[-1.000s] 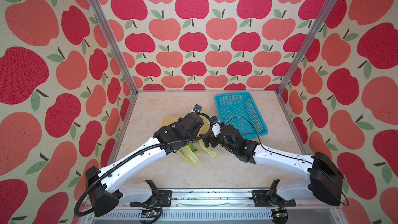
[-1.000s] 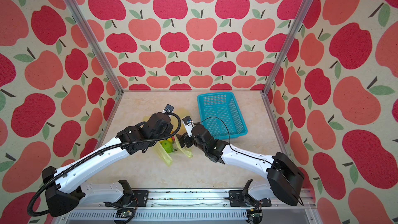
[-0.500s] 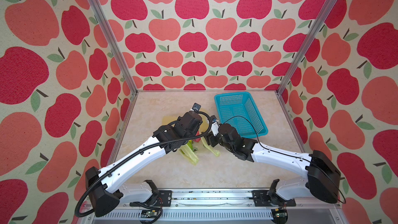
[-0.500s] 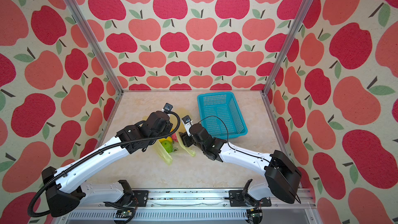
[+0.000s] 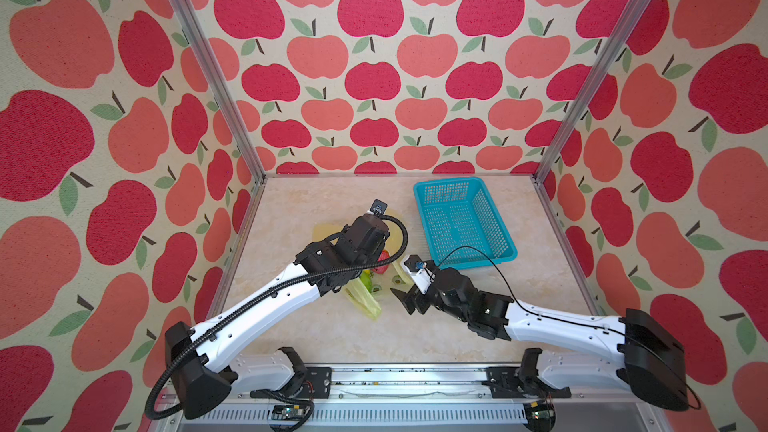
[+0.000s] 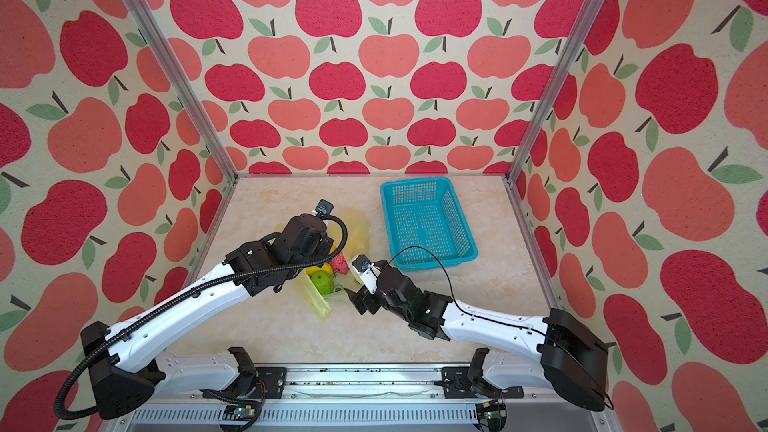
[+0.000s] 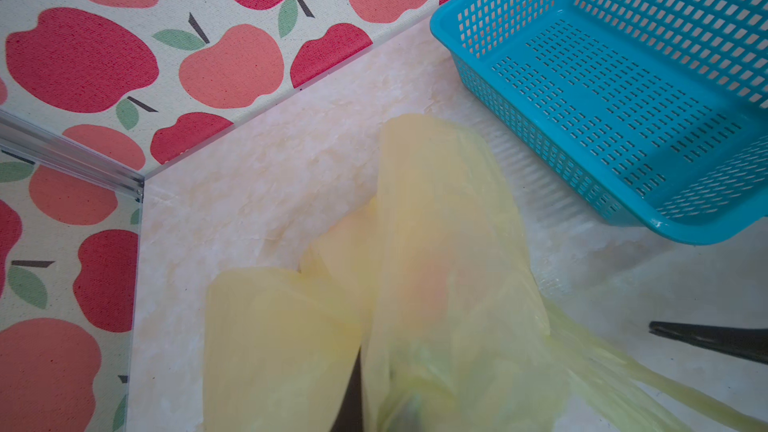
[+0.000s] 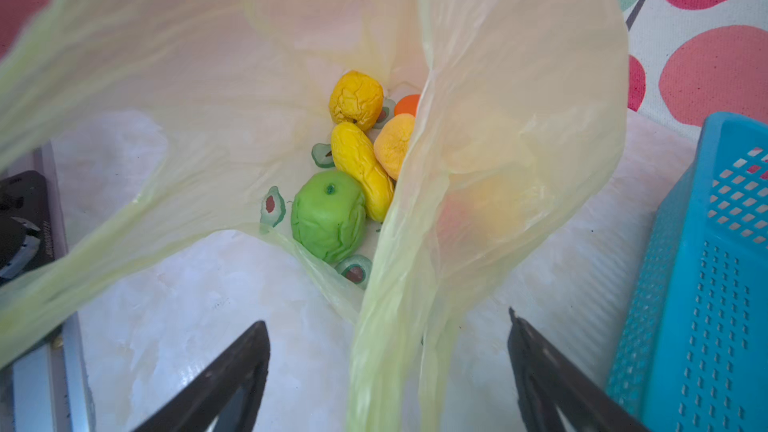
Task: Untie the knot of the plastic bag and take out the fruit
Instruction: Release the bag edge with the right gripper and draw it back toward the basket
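Cream marble tabletop (image 5: 332,201), apple-print walls (image 5: 374,76) — left end effector (image 7: 351,396) tight on the plastic bag (image 7: 449,243), right end effector (image 8: 386,317) wide, empty.

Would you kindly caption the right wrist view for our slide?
Open right gripper faces toy fruit inside the open plastic bag.

You see the thin, translucent pale-yellow plastic bag (image 8: 498,118) with green avocado prints on the desk (image 6: 270,326), its mouth gaping and its walls lifted. Inside, touching, lie a round green toy fruit (image 8: 328,222), a long yellow fruit (image 8: 361,168), a wrinkled yellow fruit (image 8: 355,95), a yellow-orange fruit (image 8: 392,147) and a round orange fruit (image 8: 408,105). In a top view a bumpy pink fruit (image 6: 340,263) lies beside them.
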{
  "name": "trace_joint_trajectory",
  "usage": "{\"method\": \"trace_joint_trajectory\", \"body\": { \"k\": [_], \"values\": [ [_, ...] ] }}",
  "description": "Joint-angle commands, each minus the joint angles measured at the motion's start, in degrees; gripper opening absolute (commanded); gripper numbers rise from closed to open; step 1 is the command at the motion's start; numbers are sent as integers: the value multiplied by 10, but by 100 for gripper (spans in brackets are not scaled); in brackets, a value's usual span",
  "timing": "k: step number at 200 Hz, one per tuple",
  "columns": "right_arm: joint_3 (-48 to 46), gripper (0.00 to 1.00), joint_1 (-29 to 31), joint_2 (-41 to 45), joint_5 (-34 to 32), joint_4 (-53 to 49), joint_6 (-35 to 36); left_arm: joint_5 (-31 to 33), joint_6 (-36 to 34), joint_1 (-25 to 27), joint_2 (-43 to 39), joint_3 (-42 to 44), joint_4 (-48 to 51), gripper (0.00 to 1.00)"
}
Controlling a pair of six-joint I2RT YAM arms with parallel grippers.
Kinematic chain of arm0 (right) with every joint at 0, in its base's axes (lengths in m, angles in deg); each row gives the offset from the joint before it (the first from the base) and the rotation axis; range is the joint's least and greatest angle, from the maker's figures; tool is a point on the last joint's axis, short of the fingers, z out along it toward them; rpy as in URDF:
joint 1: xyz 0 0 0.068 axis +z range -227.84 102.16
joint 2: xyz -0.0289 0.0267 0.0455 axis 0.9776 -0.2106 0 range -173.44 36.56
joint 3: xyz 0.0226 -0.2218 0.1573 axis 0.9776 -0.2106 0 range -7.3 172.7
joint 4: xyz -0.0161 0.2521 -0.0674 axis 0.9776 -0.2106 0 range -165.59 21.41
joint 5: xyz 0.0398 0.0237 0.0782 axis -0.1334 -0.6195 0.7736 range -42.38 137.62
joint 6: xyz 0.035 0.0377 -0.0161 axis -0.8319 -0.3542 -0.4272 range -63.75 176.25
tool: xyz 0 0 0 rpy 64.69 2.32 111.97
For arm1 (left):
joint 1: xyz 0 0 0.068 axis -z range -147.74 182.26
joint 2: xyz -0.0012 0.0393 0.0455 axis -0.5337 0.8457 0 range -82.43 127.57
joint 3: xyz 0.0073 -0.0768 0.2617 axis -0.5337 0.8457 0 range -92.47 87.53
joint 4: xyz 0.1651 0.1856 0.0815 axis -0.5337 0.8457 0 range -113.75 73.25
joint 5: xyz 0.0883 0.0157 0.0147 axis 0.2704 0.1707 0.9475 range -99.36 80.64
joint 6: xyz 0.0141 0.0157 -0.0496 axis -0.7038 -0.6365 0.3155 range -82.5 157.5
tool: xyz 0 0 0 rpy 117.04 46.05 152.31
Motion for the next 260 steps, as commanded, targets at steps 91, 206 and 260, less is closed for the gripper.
{"method": "trace_joint_trajectory", "body": {
  "k": [91, 206, 260],
  "values": [
    [-16, 0, 17, 48, -344, -43, -96, 16, 21, -11, -48, 38, 5, 26],
    [-19, 0, 56, 54, -442, -118, -179, -19, 37, -42, -106, 75, 3, 3],
    [-62, 67, 56, 130, -300, -24, -67, -98, 68, -55, -86, 52, -4, 0]
  ]
}}
